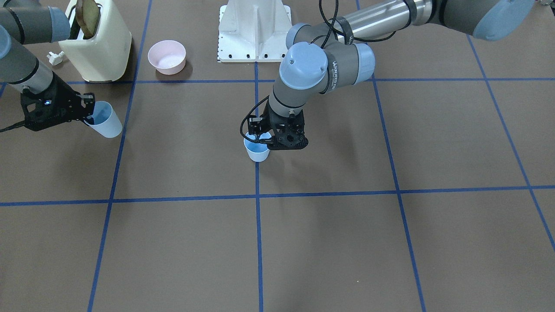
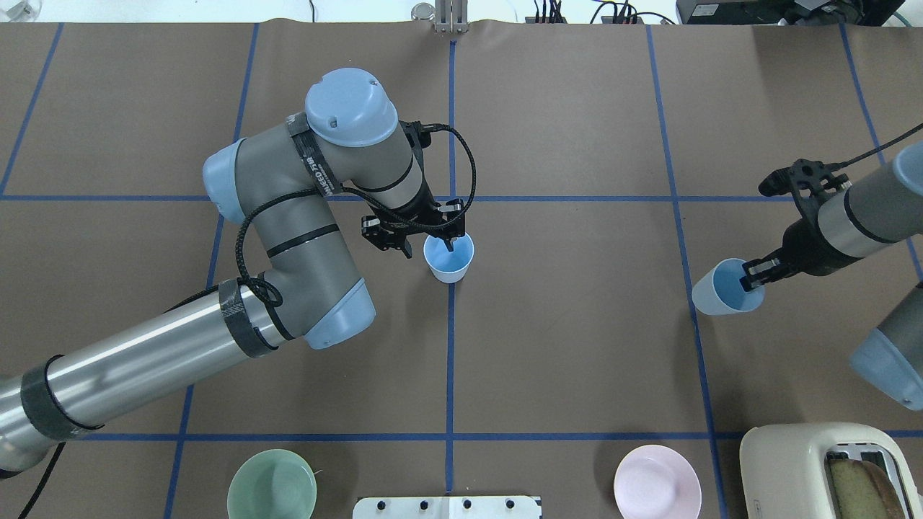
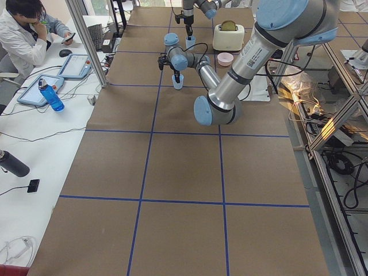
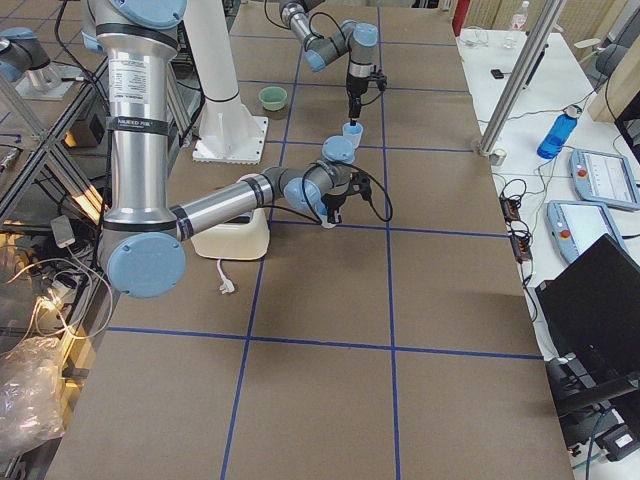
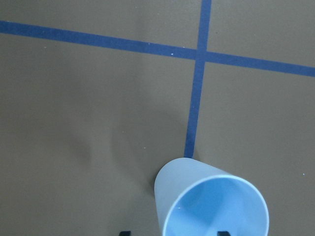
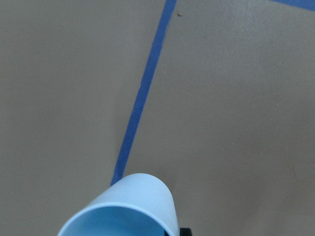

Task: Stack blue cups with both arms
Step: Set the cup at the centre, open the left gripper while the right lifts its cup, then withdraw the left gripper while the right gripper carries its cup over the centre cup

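Toaster and pink bowl near the right gripper's cup

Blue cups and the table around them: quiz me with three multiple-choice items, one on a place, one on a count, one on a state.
1. Where does the upright cup stand?
A) on the centre tape line
B) beside the toaster
C) on the robot's base

2. How many bowls are on the table?
A) one
B) two
C) three

3. The other cup is:
A) lying on the table
B) tilted in the right gripper
C) nested in the upright cup

Answers:
1 A: it sits on the centre tape line.
2 B: the overhead view shows a pink bowl and a green bowl.
3 B: it leans, held by its rim.
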`<state>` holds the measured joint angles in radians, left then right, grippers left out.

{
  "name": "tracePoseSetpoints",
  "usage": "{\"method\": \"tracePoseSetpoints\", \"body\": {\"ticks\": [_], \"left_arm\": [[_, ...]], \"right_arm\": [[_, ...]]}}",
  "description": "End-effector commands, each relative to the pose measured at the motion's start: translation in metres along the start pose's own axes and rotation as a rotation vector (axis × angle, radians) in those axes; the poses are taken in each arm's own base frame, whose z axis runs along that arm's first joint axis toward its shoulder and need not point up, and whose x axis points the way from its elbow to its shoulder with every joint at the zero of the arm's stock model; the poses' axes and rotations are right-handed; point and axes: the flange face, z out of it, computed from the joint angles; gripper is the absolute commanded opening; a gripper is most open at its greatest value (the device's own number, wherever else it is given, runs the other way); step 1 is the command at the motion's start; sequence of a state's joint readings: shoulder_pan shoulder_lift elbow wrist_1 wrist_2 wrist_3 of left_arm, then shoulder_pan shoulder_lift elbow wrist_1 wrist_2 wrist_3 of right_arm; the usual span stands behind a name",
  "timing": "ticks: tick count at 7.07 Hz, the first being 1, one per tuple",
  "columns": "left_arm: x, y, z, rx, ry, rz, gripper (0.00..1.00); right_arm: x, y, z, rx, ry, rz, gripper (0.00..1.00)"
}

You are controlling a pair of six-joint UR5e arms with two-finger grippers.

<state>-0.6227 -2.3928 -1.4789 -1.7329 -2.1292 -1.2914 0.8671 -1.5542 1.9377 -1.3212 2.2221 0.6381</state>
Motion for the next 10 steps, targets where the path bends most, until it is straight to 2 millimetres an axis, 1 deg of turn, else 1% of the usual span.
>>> {"method": "tracePoseSetpoints", "body": {"ticks": [1,2,3,4,5,6,7,8,10], "left_arm": [[-0.032,-0.006,-0.031,0.026,0.017,0.032,0.68],[-0.059,-0.015,-0.042,0.01,0.019,0.046,0.69],[-0.086,-0.028,-0.056,0.013,0.02,0.071,0.69],[-0.117,-0.035,-0.062,0.025,0.002,0.108,0.7],[-0.149,-0.046,-0.072,0.038,-0.025,0.14,0.7],[-0.176,-0.055,-0.079,0.033,-0.057,0.188,0.7],[-0.216,-0.056,-0.082,0.032,-0.086,0.228,0.7],[-0.25,-0.062,-0.086,0.033,-0.111,0.272,0.7],[-0.317,-0.073,-0.091,0.022,-0.165,0.359,0.71]], "right_arm": [[-0.062,-0.049,-0.033,0.001,-0.002,0.006,0.0],[-0.091,-0.069,-0.048,-0.001,-0.002,0.007,0.0],[-0.122,-0.084,-0.06,-0.014,0.001,0.01,0.0],[-0.153,-0.092,-0.063,-0.03,-0.001,0.01,0.0],[-0.174,-0.097,-0.064,-0.033,-0.011,0.021,0.0],[-0.196,-0.104,-0.059,-0.038,-0.018,0.042,0.0],[-0.225,-0.115,-0.052,-0.044,-0.025,0.066,0.0],[-0.251,-0.124,-0.047,-0.049,-0.03,0.079,0.0],[-0.296,-0.127,-0.033,-0.056,-0.028,0.093,0.0]]}}
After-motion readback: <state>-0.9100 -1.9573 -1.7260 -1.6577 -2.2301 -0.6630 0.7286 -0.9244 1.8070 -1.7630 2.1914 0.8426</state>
